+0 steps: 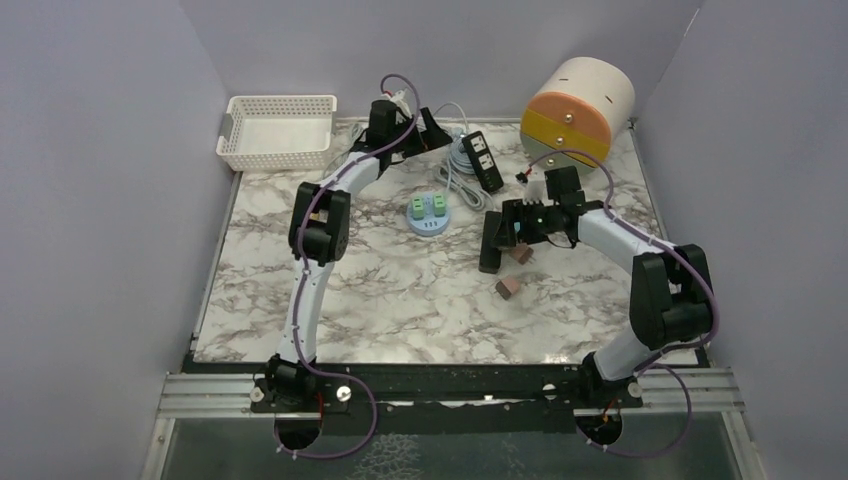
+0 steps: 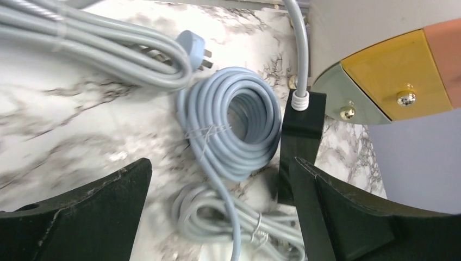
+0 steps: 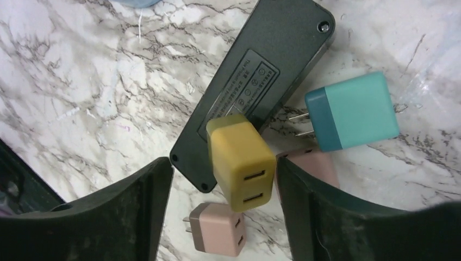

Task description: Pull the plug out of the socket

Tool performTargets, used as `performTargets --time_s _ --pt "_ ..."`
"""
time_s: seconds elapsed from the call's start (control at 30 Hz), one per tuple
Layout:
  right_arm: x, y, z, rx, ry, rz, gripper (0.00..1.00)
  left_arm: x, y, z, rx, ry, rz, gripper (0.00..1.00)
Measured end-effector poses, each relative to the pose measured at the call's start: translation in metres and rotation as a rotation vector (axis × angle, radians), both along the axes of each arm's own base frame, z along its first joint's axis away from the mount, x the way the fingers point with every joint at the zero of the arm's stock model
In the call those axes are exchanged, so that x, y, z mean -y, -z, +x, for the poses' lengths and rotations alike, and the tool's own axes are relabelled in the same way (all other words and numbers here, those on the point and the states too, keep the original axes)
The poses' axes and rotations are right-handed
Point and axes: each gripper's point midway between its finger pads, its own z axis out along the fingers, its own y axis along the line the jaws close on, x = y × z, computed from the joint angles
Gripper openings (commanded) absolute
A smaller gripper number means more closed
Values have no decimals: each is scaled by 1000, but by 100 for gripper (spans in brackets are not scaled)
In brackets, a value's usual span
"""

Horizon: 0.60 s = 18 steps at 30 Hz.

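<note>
Straddles the yellow plug (image 3: 242, 163) with right fingers (image 3: 125, 217) spread wide, long axis eleven-to-five o'clock off the socket strip (image 3: 255, 70).

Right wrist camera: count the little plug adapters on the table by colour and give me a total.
Yellow adapter: 1
Teal adapter: 1
Pink adapters: 2, the second one partly hidden
Total: 4
</note>
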Motion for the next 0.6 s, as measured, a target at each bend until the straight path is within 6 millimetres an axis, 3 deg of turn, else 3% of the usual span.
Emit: performTargets --time_s 0.1,0.17,0.3,0.33,0.4,0.5,0.6 --pt "-1 -6 -1 20 -9 -25 88 -24 -14 -4 -3 -31 3 99" --pt "-8 -18 6 55 -23 -36 90 -41 -34 -8 19 -53 3 99" --pt "-44 -66 32 209 -82 -28 90 -63 -84 -19 97 -93 11 99" --pt "-56 -90 46 284 -89 -17 90 -65 -95 -23 119 -99 10 99" --pt "-78 -101 53 326 -122 -10 88 -71 -116 -34 158 -114 7 99" --pt "-111 -112 78 380 -150 -10 86 -81 -124 -48 176 -141 16 99" --pt "-138 -98 106 378 -168 -45 81 -90 -114 -57 157 -167 36 99"
